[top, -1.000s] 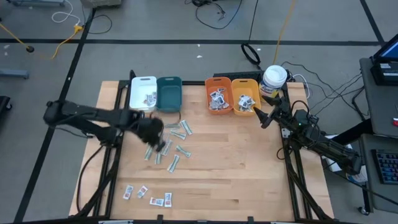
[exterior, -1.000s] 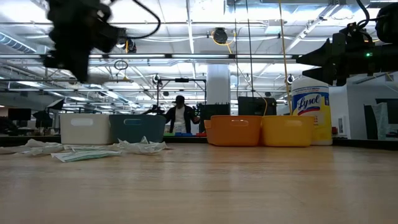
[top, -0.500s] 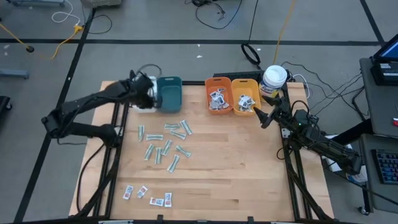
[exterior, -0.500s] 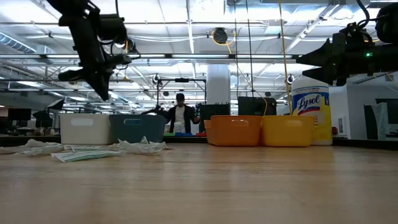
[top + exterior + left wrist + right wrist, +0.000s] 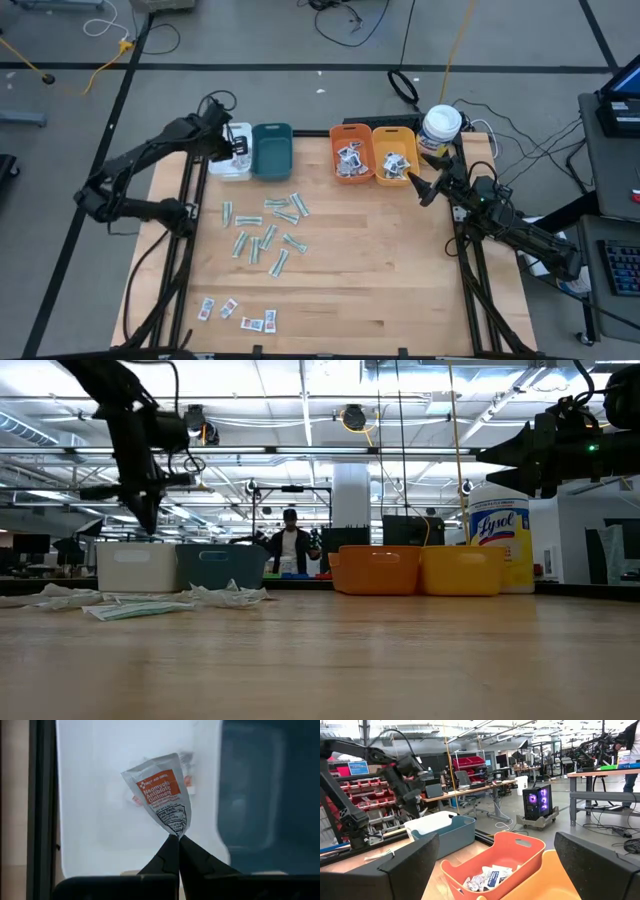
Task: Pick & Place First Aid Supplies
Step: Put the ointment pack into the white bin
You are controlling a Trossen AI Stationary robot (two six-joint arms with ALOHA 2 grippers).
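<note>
From above: a wooden table [image 5: 380, 260] with four bins in a row along the far edge, namely a white bin [image 5: 226, 165], a teal bin [image 5: 271, 150], an orange bin [image 5: 350, 153] and a yellow-orange bin [image 5: 394, 155]. Left gripper [image 5: 238, 148] poised over the white bin, fingers pressed together. Right gripper [image 5: 418, 185] just beside the yellow-orange bin, jaws spread wide and holding nothing. A white canister [image 5: 440, 127] standing behind that bin. Pale-green strips [image 5: 268, 232] scattered mid-table in front of the teal bin; small white packets with red print [image 5: 240, 314] lying near the front edge. More packets visible inside the white, orange and yellow-orange bins.

At table height: left gripper [image 5: 150, 520] hanging above the white bin [image 5: 136, 567], with the teal bin [image 5: 222, 566] touching its side. Green strips [image 5: 140, 608] and crumpled packets lying in front of these two. Orange bin [image 5: 378, 570] and yellow-orange bin [image 5: 462, 570] side by side, the canister [image 5: 500, 535] behind them. A person [image 5: 290, 548] standing far back in the room.

Left wrist: fingertips [image 5: 170, 857] shut on the bottom corner of an ointment packet [image 5: 160, 792], white with an orange label, held upright over the white bin [image 5: 90, 820], with the teal bin [image 5: 265, 795] alongside.

Right wrist: own fingers [image 5: 405, 865] wide apart, the orange bin [image 5: 495, 857] between them with packets [image 5: 487, 877] inside; teal bin [image 5: 455, 835] beyond.
</note>
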